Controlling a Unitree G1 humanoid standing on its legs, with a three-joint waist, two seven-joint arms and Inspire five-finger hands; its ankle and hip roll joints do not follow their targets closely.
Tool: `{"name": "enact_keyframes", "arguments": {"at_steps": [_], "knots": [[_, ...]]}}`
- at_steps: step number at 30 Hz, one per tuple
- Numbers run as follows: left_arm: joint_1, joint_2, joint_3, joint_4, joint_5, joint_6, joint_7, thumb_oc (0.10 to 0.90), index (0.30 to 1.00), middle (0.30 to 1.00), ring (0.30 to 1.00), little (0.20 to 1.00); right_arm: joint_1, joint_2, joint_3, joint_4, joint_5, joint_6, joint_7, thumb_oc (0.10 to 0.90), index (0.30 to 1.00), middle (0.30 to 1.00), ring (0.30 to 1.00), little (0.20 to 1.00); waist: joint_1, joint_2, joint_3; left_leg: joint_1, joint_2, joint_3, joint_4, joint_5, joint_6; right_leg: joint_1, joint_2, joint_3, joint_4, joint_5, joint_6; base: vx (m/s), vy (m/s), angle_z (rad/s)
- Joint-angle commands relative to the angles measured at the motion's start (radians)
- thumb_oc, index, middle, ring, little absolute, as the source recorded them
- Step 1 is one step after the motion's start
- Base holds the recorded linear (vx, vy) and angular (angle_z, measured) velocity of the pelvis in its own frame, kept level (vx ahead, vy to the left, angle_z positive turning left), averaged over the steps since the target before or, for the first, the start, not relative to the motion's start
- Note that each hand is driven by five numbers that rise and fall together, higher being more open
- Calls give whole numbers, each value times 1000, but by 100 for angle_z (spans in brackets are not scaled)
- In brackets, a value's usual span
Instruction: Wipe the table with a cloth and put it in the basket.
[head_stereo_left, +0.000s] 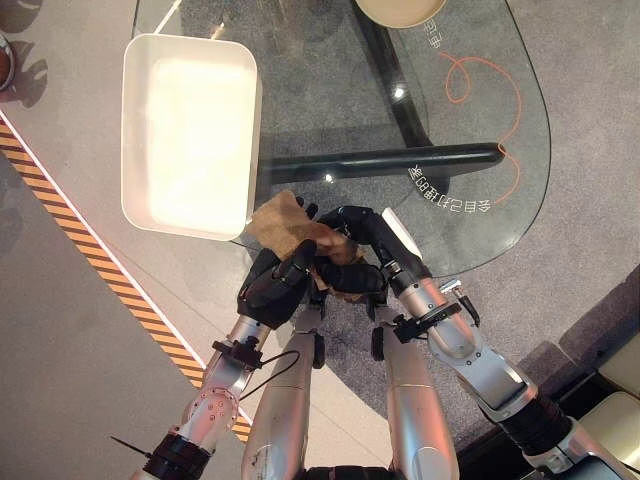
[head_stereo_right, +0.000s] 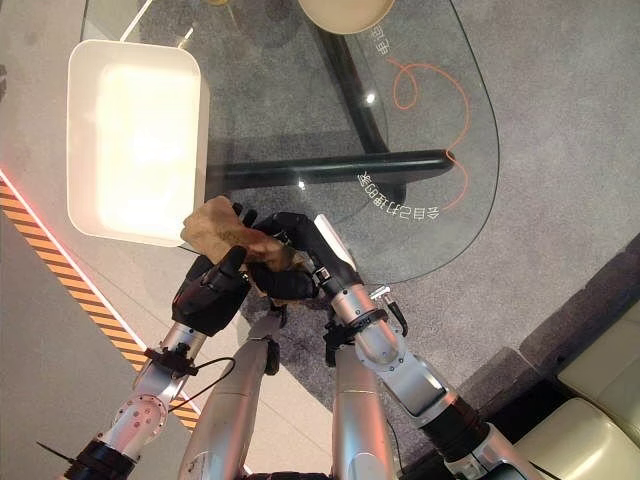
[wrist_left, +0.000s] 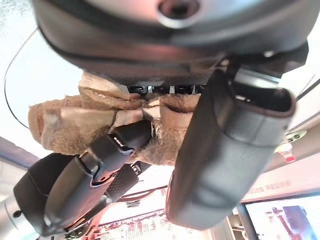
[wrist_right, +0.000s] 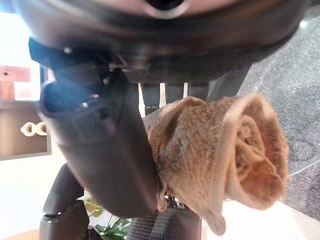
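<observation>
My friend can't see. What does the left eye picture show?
The robot's right hand clutches a crumpled brown cloth, the left hand open beside it, at the near edge of a glass table. A white basket sits just beyond them.

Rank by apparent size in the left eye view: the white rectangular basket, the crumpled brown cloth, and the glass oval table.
1. Glass oval table, largest, though cut off at the top edge.
2. White rectangular basket.
3. Crumpled brown cloth, smallest; both hands, left hand and right hand, hide part of it.
</observation>
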Motion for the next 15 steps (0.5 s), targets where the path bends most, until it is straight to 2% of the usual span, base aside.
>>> {"name": "enact_keyframes", "arguments": {"at_steps": [1,8,15], "knots": [[-41,-49,-10,-266,-54,-54,-225,800,900,900,900,900,-19,-7,54,-62,-49,0,24,100,300,300,300,200,8,30,-25,-37,-47,-15,92,-60,43,41,38,-25,-103,50,-21,5,-7,5],[-49,-94,17,-281,-206,-70,-259,800,900,900,900,900,-37,14,67,-62,-68,29,42,100,300,300,300,200,12,26,-25,-38,-52,-22,95,-60,45,37,42,-20,-97,49,-24,1,-1,1],[-45,-125,32,-293,-211,-82,-233,800,900,900,900,900,-41,24,63,-57,-87,43,61,100,300,300,300,200,17,21,-25,-43,-53,-25,95,-58,48,30,45,-17,-92,52,-25,3,2,4]]}}
